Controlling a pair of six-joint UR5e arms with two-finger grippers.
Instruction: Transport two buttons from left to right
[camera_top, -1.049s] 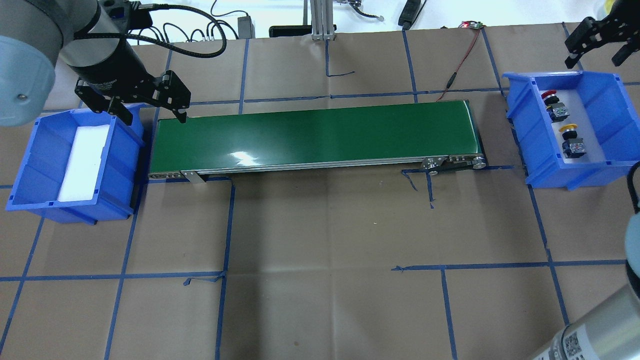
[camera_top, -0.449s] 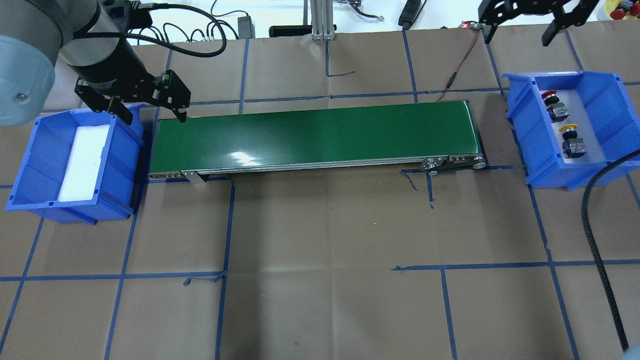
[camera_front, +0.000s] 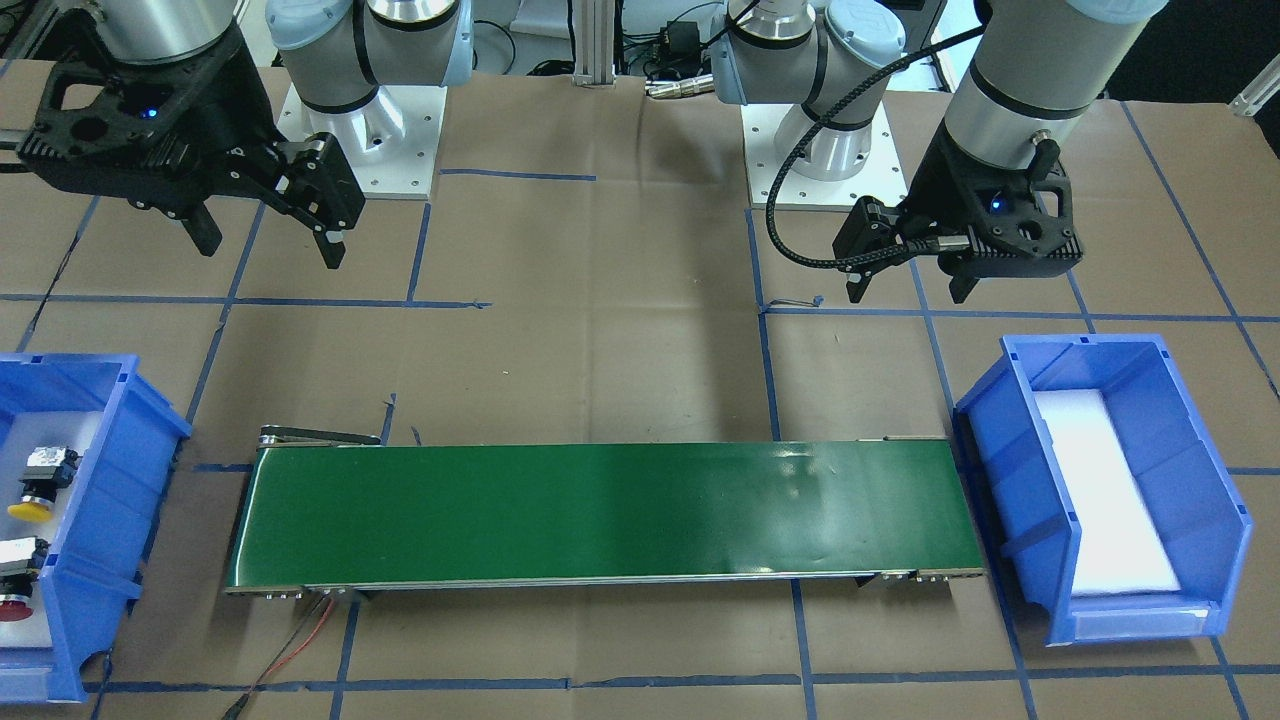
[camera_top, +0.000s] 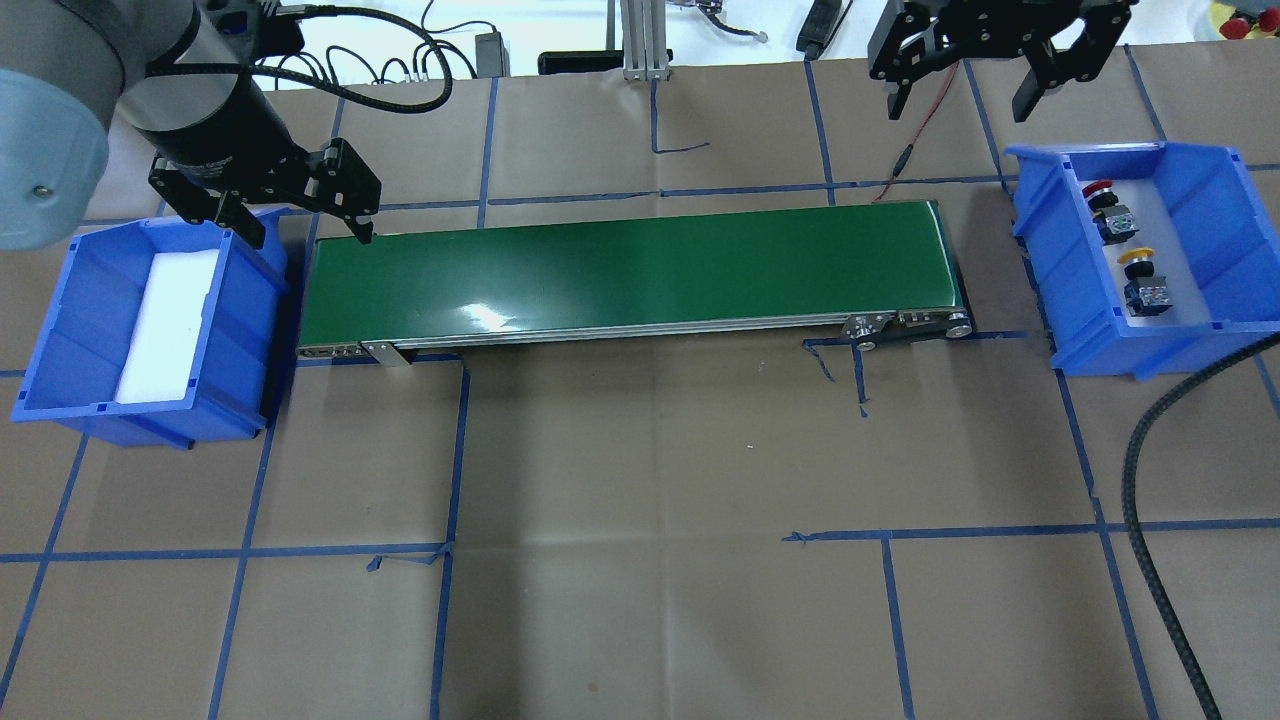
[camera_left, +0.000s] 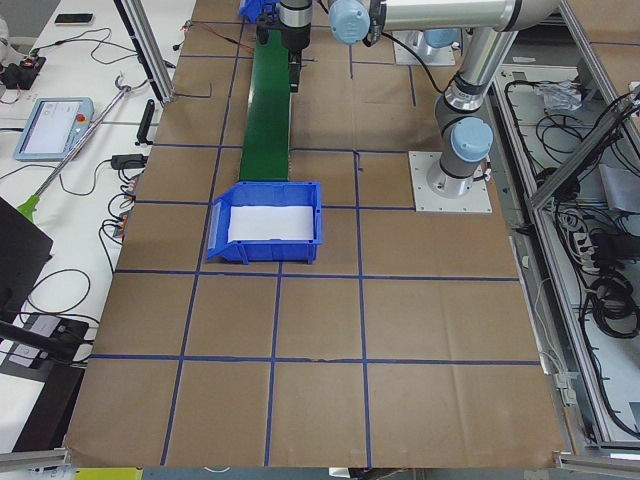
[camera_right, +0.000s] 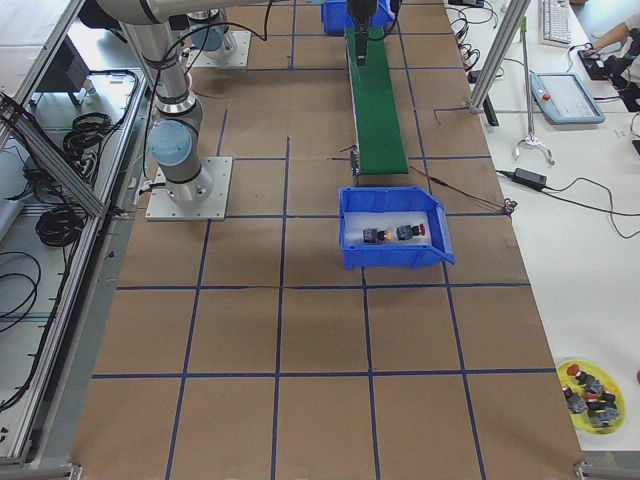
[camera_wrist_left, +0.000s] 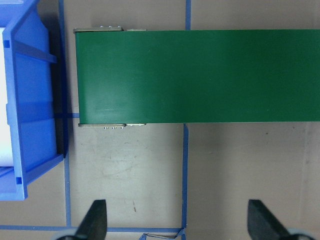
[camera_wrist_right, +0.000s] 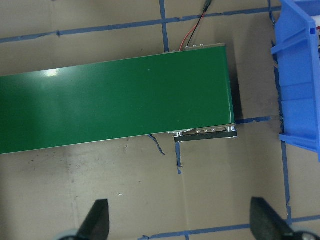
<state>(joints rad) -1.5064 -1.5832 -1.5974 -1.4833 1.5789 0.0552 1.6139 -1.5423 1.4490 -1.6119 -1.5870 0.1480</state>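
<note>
Buttons (camera_top: 1115, 220) both in right bin (camera_top: 1150, 355) | left hand (camera_top: 307, 238) wide, empty | right hand (camera_top: 959, 108) wide, empty

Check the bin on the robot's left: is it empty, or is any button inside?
Empty of buttons: the left bin holds only a white liner, seen in the overhead and front views.

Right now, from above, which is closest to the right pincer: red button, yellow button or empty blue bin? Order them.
From the right pincer:
1. red button, back of the right bin
2. yellow button, same bin, further forward
3. empty blue bin, far left
</note>
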